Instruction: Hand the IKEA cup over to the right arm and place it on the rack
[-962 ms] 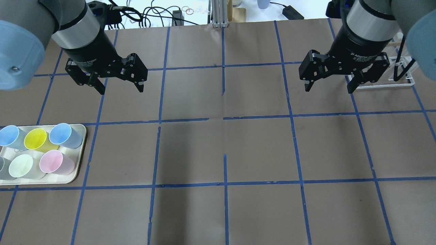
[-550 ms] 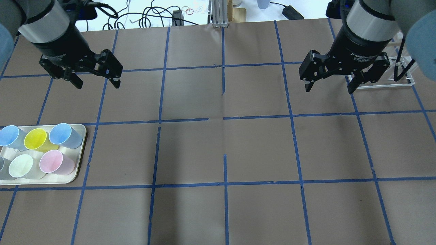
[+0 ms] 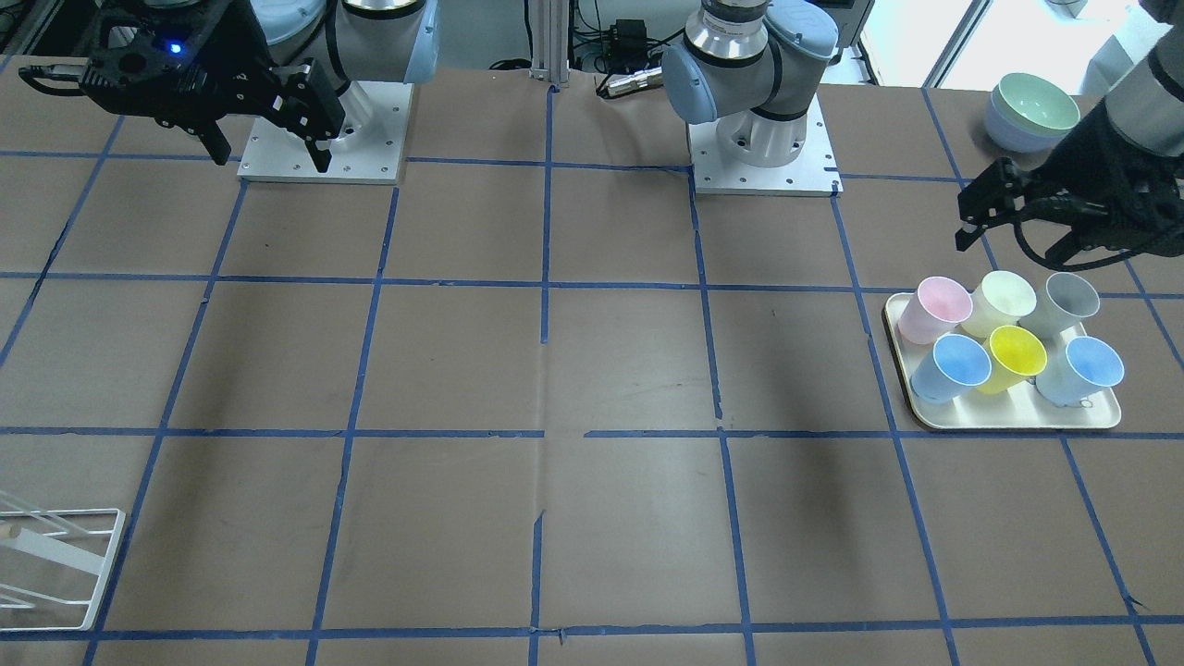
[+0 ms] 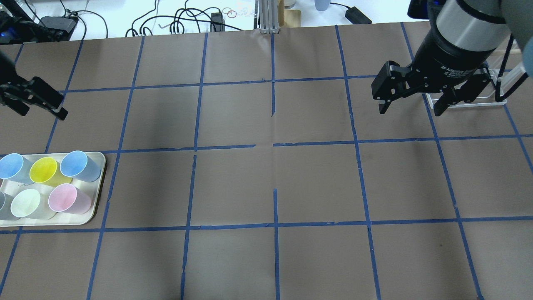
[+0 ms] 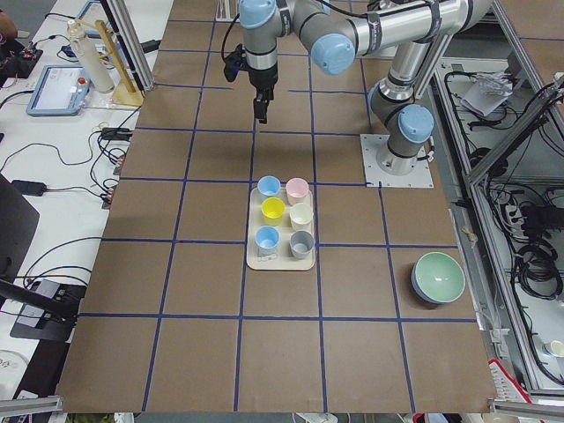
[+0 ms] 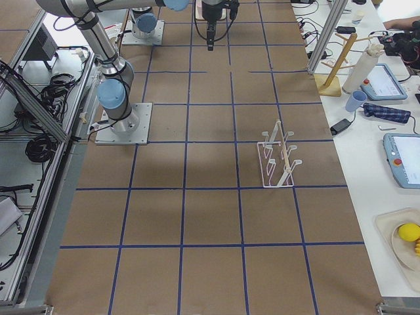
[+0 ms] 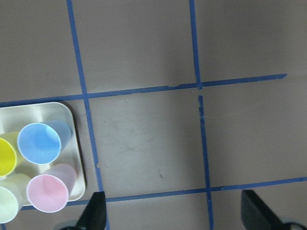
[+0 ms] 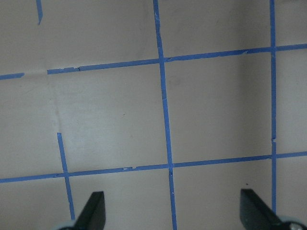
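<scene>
Front-facing view: the left gripper (image 3: 1010,248) hangs wide open and empty near the tray (image 3: 1017,424). The grey IKEA cup (image 3: 1071,298) stands upright on the tray, just beside the cream cup (image 3: 1006,296). The right gripper (image 3: 273,162) is equally spread and holds nothing.
Overhead view: the rack (image 4: 495,100) sits on the table (image 4: 316,183), partly hidden behind the right gripper.
</scene>
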